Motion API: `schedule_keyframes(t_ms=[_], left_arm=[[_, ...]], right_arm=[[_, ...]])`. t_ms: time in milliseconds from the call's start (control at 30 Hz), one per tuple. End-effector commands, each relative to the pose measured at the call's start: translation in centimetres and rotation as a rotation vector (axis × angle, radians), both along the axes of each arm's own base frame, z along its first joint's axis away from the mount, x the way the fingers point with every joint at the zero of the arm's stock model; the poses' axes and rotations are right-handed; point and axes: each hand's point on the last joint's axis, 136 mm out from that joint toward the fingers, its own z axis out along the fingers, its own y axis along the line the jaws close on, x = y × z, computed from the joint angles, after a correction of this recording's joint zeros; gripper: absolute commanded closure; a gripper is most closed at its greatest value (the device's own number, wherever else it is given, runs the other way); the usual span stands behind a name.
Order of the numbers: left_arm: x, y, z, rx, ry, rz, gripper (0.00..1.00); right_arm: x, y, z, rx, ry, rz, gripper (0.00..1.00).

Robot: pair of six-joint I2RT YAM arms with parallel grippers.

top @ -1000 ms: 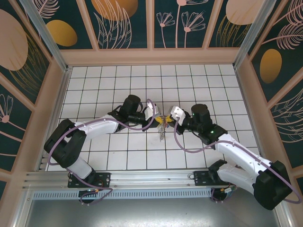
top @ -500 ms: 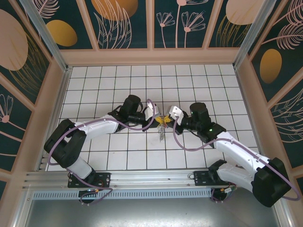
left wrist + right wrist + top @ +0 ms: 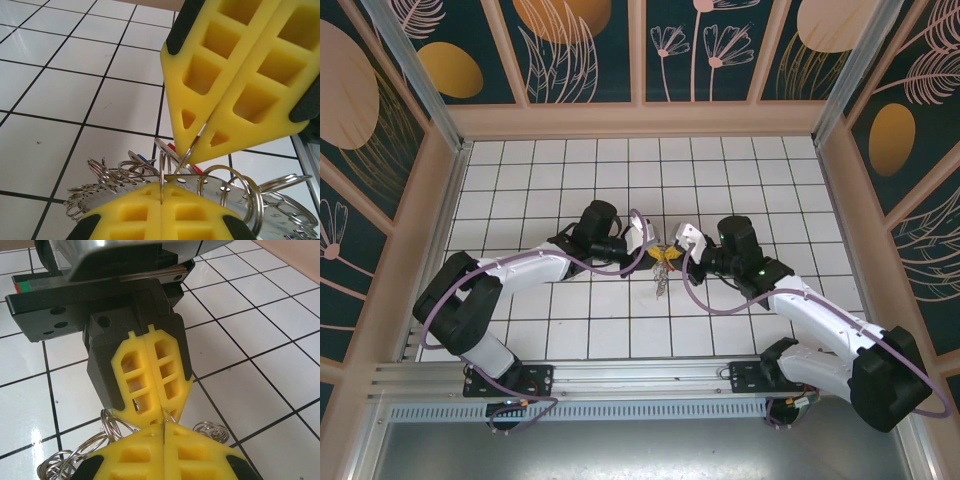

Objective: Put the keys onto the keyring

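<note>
The left pincer (image 3: pixel 161 196) is pressed tight together. A thin bit of the keyring (image 3: pixel 282 217) sticks up out of its seam, so it is pinching the keyring. The right pincer (image 3: pixel 199 141) faces it, almost tip to tip, and is pressed together too. A thin wire loop (image 3: pixel 186 154) is caught in its tip. It looks like one of the keyring's own loops, but I cannot tell for sure.

The keyring is in the middle of the table, between the two arms, over the white tiles (image 3: pixel 60 145). Its many little loops bunch up under the pincers. The keys (image 3: pixel 171 147) are tiny. A red tag and a blue one peek out just behind the pinched loop. I cannot tell if any key is on yet.

The wire is thin and smooth, so it could slip out of a pincer if either arm tugs. A hard pull could bend the loop. The tips are so close that they could bump. A key could also snag on the wrong loop or drop.
</note>
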Motion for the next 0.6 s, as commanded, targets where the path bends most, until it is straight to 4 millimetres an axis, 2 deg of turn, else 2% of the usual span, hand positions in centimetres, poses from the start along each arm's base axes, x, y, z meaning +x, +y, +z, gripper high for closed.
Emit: schedule_keyframes(t_ms=[0, 233, 567], left_arm=[[0.2, -0.5, 1.5, -0.028, -0.022, -0.017, 1.00], [0.3, -0.5, 1.6, -0.028, -0.022, -0.019, 1.00], [0.3, -0.4, 1.6, -0.021, -0.034, -0.016, 1.00]], right_arm=[[0.6, 0.8, 2.1, 0.053, -0.033, 0.000, 1.00], [1.8, 1.0, 2.0, 0.049, -0.031, -0.045, 1.00], [2.1, 1.3, 3.1, 0.094, -0.038, -0.072, 1.00]])
